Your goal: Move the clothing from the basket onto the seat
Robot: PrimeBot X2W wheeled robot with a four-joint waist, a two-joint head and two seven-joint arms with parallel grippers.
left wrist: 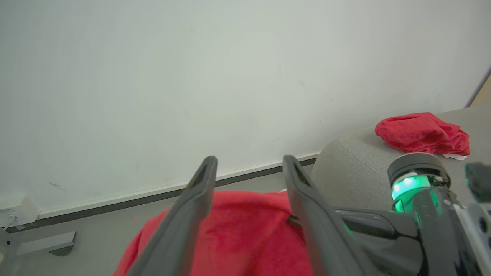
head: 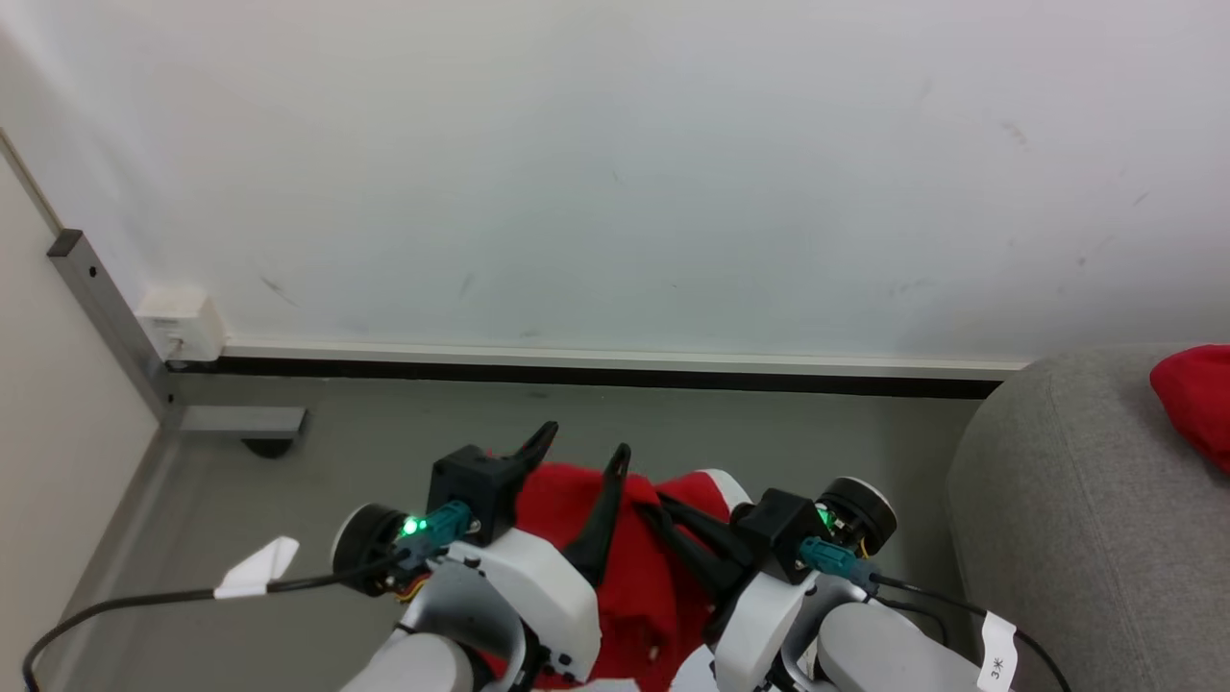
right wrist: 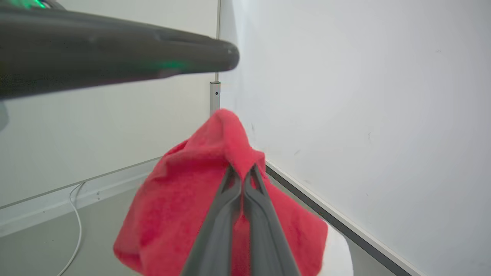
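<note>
My right claw (right wrist: 242, 172) is clenched on a fold of the red garment (right wrist: 180, 207), which hangs bunched from the pinch. My left claw (left wrist: 249, 161) stands released, fingers spread over the same cloth. Off to my right, another red piece (left wrist: 422, 132) lies on the grey seat (left wrist: 353, 168). I judge this the carry — next I must swing right and let go above the cushion.

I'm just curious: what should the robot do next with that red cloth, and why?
Probably carry it right toward the seat: the right gripper is shut on the red garment, the left gripper stands open, and another red garment already lies on the seat.
</note>
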